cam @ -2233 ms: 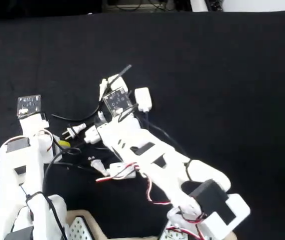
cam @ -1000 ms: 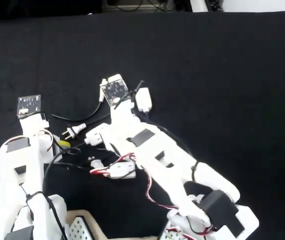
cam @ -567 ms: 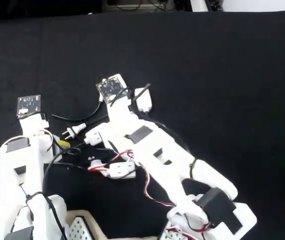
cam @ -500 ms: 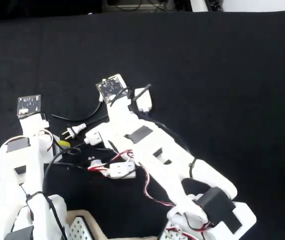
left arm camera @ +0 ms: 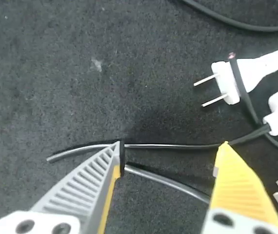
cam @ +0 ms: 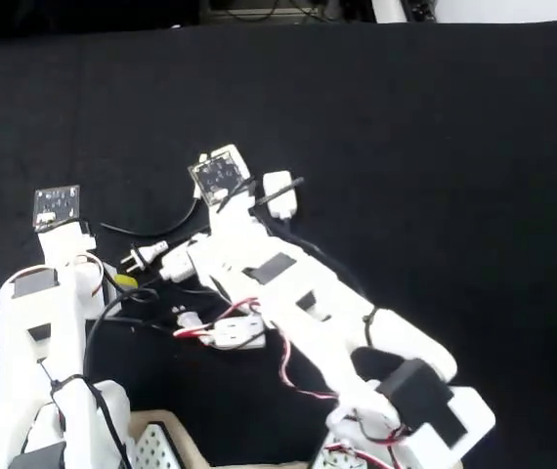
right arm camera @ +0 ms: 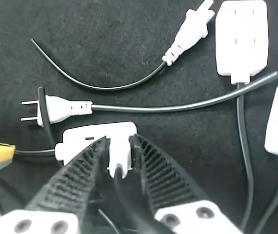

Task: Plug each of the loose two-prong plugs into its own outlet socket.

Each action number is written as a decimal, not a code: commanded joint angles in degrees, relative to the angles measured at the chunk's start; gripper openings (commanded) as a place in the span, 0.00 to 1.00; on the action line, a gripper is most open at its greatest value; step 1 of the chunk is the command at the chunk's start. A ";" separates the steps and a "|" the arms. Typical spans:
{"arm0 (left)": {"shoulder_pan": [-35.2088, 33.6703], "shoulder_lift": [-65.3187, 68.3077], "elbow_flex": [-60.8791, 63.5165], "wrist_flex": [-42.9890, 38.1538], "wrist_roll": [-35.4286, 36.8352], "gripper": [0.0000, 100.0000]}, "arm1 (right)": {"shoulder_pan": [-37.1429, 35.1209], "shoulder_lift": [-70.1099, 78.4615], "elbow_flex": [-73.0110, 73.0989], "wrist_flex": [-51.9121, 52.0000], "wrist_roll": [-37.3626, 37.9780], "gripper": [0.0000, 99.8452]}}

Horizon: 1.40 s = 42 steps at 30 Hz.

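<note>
Right wrist view: the right arm's jaws are drawn narrow around a white plug [right arm camera: 120, 155]. Their black ribbed fingers [right arm camera: 80, 170] press its two sides, and its cord trails back between them. The plug's front meets the long side of a white socket block [right arm camera: 88, 140]; whether the prongs are fully home cannot be told. Just beyond the block lies a loose plug [right arm camera: 56, 110] with bare prongs. Farther off are a third plug [right arm camera: 190, 28] and a second socket [right arm camera: 241, 36], not joined to each other. In the left wrist view the left arm's jaws are spread wide, straddling two black cords [left arm camera: 168, 146] on the counter [left arm camera: 56, 58] and gripping nothing.

In the high view the loose plug sits at about 8 o'clock from the right arm's camera board [cam: 218, 176], and the second socket at 3 o'clock from it. The left arm's yellow finger [cam: 122, 281] is at 7 o'clock from the loose plug.

One pairing looks to be in hand, with at least one plug left to do. The main risk is the socket block: nothing braces it, so a push on the plug could slide or swing it across the cloth instead of seating the prongs. A plug held only by its sides may also tilt and jam at the slots. The cords lie crossed close by, so a snagged one could drag the loose plug or the block out of place.
</note>
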 commanded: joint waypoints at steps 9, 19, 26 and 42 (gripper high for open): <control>-0.48 -0.79 -0.22 -0.79 -0.53 0.30 | -2.81 4.70 -6.73 11.52 1.23 0.01; -0.57 -0.79 -0.22 -0.88 -0.44 0.30 | -1.32 4.70 -18.51 31.47 3.69 0.01; -0.57 -0.79 -0.22 -0.88 -0.44 0.30 | -1.49 4.97 -20.09 32.26 3.78 0.01; -0.66 -0.79 -0.22 -0.88 -0.53 0.30 | -1.58 17.27 -20.09 25.85 2.73 0.01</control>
